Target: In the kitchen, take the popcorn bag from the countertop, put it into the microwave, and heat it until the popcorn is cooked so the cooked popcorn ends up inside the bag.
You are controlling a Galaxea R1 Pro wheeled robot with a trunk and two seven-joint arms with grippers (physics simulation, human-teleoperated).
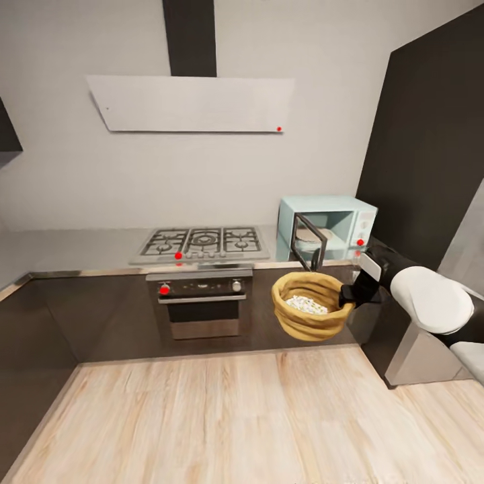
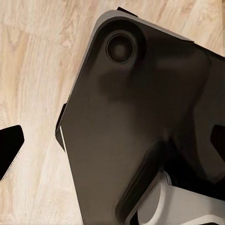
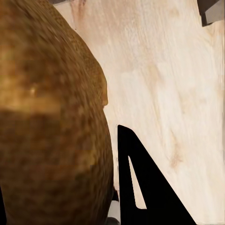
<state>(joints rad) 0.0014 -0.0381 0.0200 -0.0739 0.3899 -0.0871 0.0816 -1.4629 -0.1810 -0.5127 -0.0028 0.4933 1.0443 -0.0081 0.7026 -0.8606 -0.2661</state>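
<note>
The right gripper [image 1: 348,296] is in plain view at the right side of the squat tan burlap popcorn bag [image 1: 310,306]; its dark fingers [image 3: 140,187] close on the sack's rolled rim, one showing in the right wrist view flat against the woven side. The bag hangs in the air in front of the dark cabinet fronts, below the desk edge and over the pale wooden floor [image 1: 222,417], with white popcorn pieces [image 1: 306,304] heaped in its mouth. Behind and above it the pale mint-blue microwave [image 1: 329,225] stands on the glossy grey desk [image 1: 74,249] with its dark glass door swung open (interior hard to make out). The left wrist view looks onto a dark robot body panel [image 2: 140,117] above floorboards; the left fingers are wide open.
</note>
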